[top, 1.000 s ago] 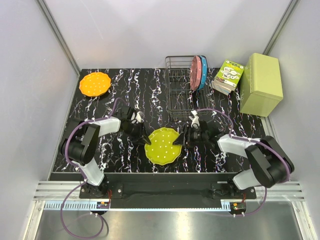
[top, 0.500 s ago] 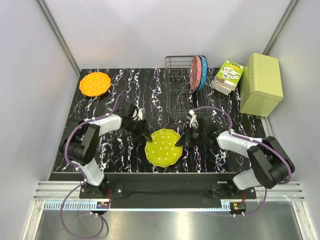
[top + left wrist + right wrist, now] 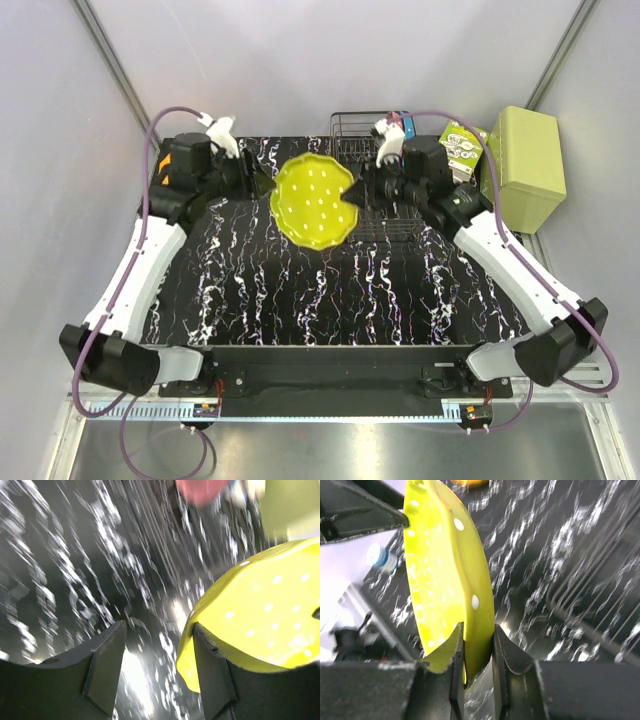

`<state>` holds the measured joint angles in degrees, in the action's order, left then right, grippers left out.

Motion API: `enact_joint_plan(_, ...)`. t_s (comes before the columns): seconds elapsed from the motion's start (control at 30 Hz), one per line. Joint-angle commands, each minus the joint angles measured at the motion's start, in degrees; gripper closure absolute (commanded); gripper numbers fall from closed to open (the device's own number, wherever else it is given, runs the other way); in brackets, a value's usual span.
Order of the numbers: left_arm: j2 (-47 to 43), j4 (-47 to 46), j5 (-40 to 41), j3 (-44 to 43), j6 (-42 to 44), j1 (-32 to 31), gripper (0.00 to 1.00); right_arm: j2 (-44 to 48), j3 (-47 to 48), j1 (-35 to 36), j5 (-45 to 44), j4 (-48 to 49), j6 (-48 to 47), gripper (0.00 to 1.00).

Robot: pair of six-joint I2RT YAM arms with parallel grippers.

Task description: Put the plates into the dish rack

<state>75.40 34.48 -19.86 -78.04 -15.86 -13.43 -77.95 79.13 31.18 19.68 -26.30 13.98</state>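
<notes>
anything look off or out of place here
Nothing spilled or broken. Only the yellow-green plate stands out: in mid-air and tilted, pinched at its rim by the right gripper left of the dish rack, the left gripper open beside it.

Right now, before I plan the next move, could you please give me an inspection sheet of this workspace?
Surface: black table with white veins.
Job's things: yellow-green plate tilted in the air; orange plate far left, mostly hidden by the left arm; dish rack partly behind the right arm; pink plate blurred.
Clutter: light green box and printed carton, far right.
Grippers: right hand shut on the yellow-green plate's rim; left hand open, the plate's rim between its fingers.
Cables: purple cables loop along both arms.
Surroundings: grey walls; metal rail at the near edge.
</notes>
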Motion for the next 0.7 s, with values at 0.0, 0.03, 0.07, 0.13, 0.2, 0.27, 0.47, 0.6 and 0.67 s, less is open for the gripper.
enact_joint_plan(0.0, 0.9, 0.0, 36.2, -0.8, 4.0, 4.3, 0.43, -3.4, 12.1, -0.9, -13.4, -0.2, -6.8, 1.00)
enact_joint_plan(0.03, 0.4, -0.3, 38.7, -0.7, 3.2, 4.3, 0.42, -4.9, 13.4, -0.9, -22.3, 0.9, -7.0, 1.00)
enact_joint_plan(0.07, -0.6, -0.5, 39.8, -0.4, 2.3, 4.3, 0.42, -6.3, 16.4, -0.9, -27.4, 2.6, -7.0, 1.00)
enact_joint_plan(0.13, -1.6, -0.6, 41.5, 0.6, 0.2, 4.3, 0.42, -11.2, 19.4, -1.0, -39.5, 5.1, -7.7, 1.00)
enact_joint_plan(0.2, -3.2, -1.0, 41.7, 2.4, -0.6, 4.3, 0.42, -15.4, 22.9, -1.0, -47.0, 9.9, -10.1, 1.00)
enact_joint_plan(0.27, -5.1, -1.7, 41.7, 4.1, -0.8, 4.3, 0.42, -19.8, 27.5, -1.3, -51.7, 12.3, -10.2, 1.00)
enact_joint_plan(0.47, -7.9, -4.4, 41.2, 9.5, -0.5, 4.3, 0.41, -28.2, 35.0, -1.3, -61.0, 18.4, -13.7, 1.00)
enact_joint_plan(0.6, -8.0, -4.6, 39.2, 9.8, -1.4, 4.3, 0.40, -32.7, 37.3, -1.4, -66.8, 21.3, -17.9, 1.00)
enact_joint_plan(0.67, -7.9, -4.9, 38.3, 10.1, -1.4, 4.3, 0.40, -34.2, 37.7, -1.4, -67.8, 23.5, -19.8, 1.00)
